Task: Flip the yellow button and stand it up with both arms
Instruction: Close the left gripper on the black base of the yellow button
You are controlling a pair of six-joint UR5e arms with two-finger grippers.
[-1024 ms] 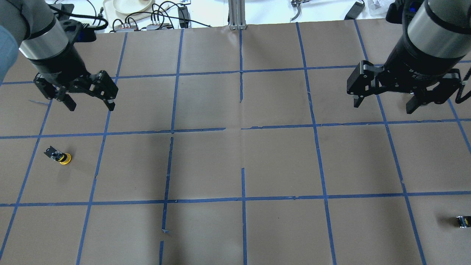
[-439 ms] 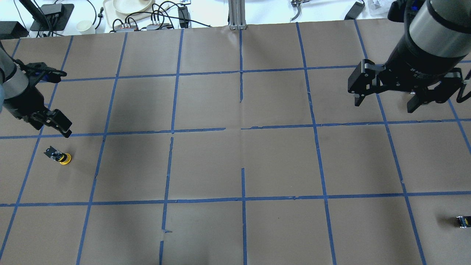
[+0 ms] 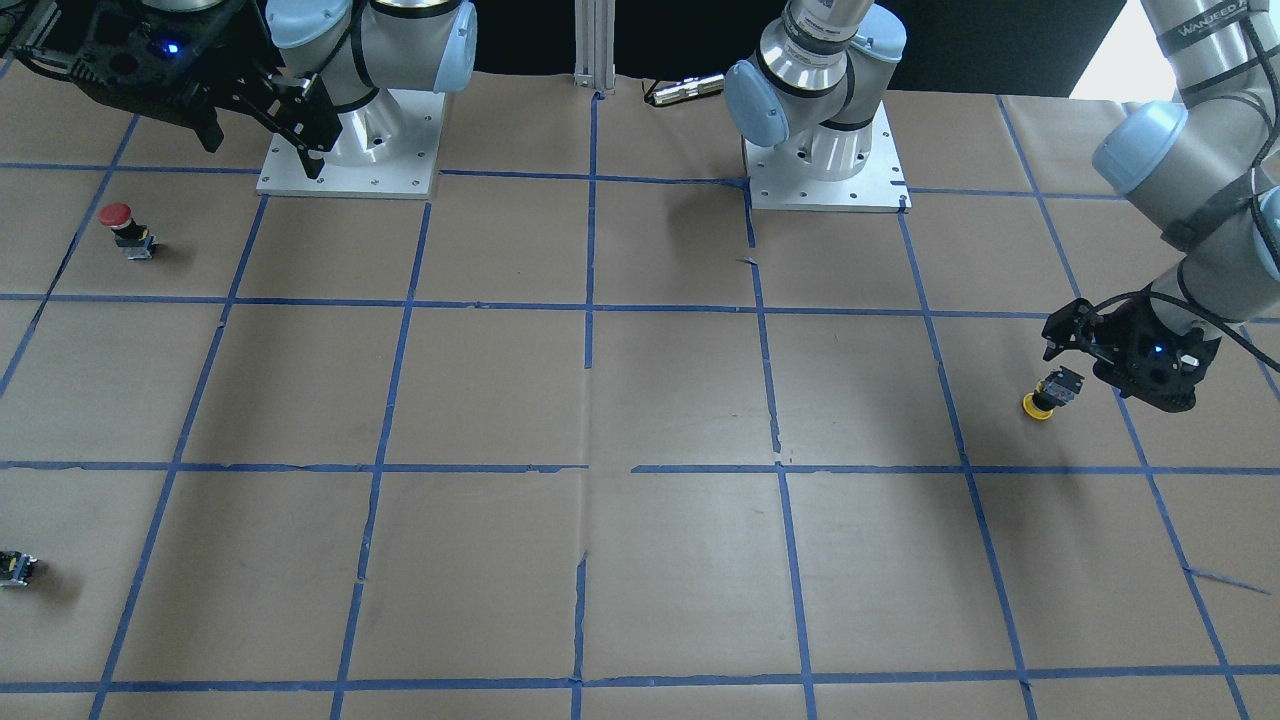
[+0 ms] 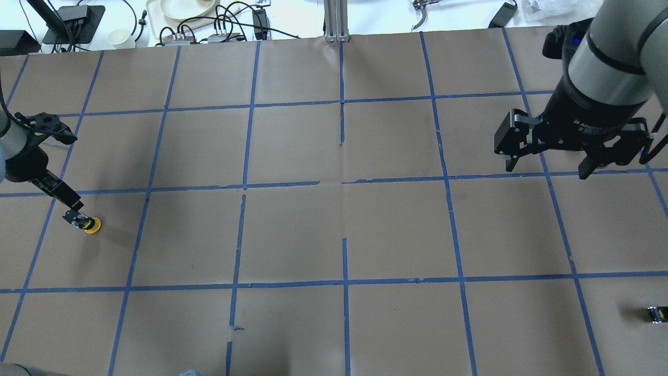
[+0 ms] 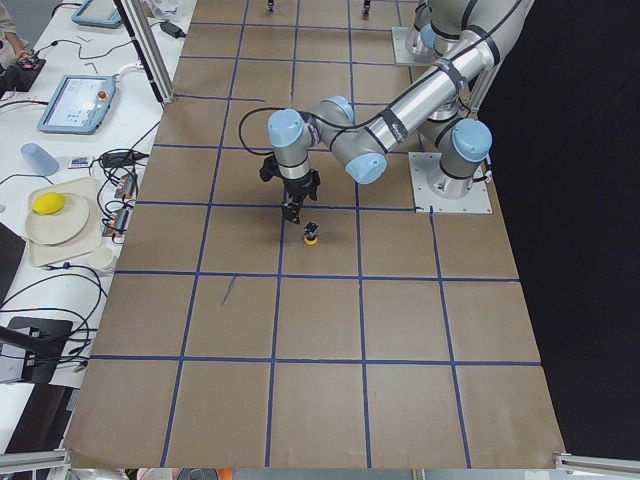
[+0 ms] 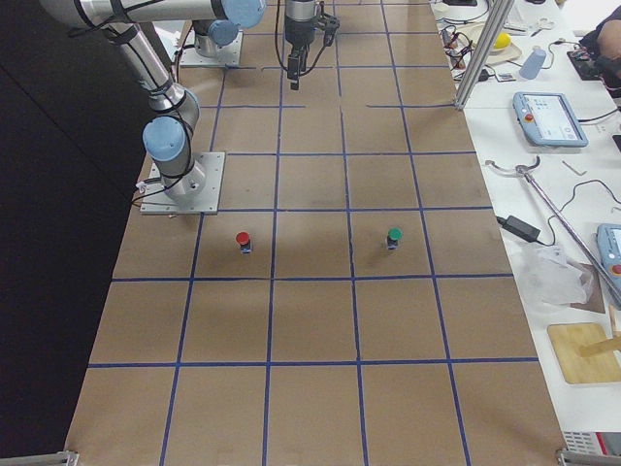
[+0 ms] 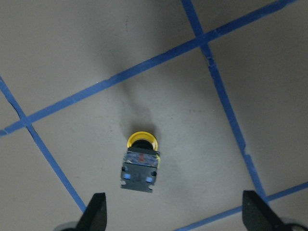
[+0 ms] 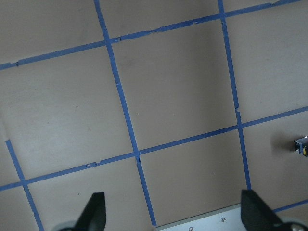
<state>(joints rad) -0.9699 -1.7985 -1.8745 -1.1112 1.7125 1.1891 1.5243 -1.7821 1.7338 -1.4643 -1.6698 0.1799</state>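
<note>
The yellow button (image 4: pixel 90 224) stands upside down on the brown paper at the table's left, its cap pointing down. It also shows in the front view (image 3: pixel 1048 393), the left side view (image 5: pixel 312 235) and the left wrist view (image 7: pixel 140 165). My left gripper (image 4: pixel 70 204) is open and hovers just behind the button's black body, not touching it. In the left wrist view the left gripper (image 7: pixel 175 214) has its fingertips (image 7: pixel 96 211) spread wide on either side, with the button just ahead of them. My right gripper (image 4: pixel 547 169) is open and empty, high over the table's right.
A red-capped button (image 3: pixel 122 228) stands near the right arm's base plate (image 3: pixel 345 160). A tiny black part with a yellow spot (image 4: pixel 656 315) lies at the near right edge. Blue tape lines (image 4: pixel 344 183) grid the paper. Cables and a tray (image 4: pixel 182 10) lie beyond the far edge.
My left arm has swung left and down from the back of the table to just above the yellow button. My right gripper has drifted slightly nearer. The button has not moved.
</note>
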